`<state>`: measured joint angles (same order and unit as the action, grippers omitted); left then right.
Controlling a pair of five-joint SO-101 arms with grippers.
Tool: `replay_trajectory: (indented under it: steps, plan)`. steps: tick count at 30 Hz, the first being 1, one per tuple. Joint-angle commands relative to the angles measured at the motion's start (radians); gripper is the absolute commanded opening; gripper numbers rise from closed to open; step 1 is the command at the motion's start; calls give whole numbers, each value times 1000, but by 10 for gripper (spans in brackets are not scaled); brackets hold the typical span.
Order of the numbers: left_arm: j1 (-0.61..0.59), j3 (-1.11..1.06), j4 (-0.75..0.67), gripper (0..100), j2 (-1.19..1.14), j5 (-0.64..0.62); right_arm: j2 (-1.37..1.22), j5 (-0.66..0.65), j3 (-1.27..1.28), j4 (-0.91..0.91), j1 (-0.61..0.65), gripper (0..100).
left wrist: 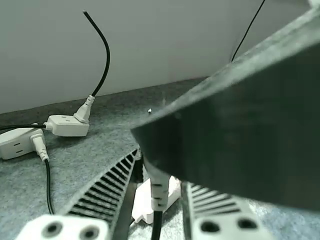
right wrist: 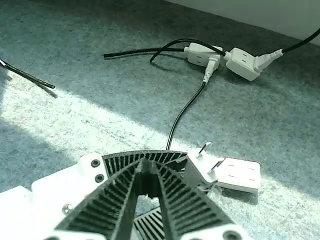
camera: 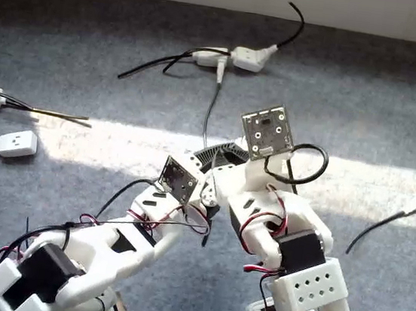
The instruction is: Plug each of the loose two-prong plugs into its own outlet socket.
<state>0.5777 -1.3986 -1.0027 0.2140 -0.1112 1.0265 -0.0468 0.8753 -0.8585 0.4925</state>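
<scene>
**Plug at the grippers, socket just beyond**

The loose plug (right wrist: 200,171) sits at the left gripper (left wrist: 161,169), prongs bare; whether that gripper clamps it I cannot tell; the right gripper (right wrist: 145,167) is pinched narrow, its tip just beside the plug; an outlet socket (right wrist: 239,175) lies just past the plug on grey carpet (right wrist: 75,115); a joined pair of sockets (right wrist: 242,62) lies well ahead of both grippers.

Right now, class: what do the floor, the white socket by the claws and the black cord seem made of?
The floor looks like grey carpet: fuzzy short pile. The white socket is likely moulded plastic: smooth, hard-edged. The black cord seems rubber or vinyl sheathed: smooth, curving.
</scene>
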Motion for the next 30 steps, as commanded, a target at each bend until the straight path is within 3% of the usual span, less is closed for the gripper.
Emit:
replay_trajectory:
  steps: [1,6,11,21,30]
  plan:
    - [8,33,-29,6,-1,8,-5,3,-50,1,16,7]
    - [10,-4,-66,6,24,6,-7,2,-31,65,-58,7]
    - [38,-133,-158,6,194,5,-44,-63,36,163,-159,7]
    - [36,-176,103,6,469,5,-381,-60,-1,291,-234,7]
    - [33,-87,196,6,378,5,-148,-64,-5,222,-243,7]
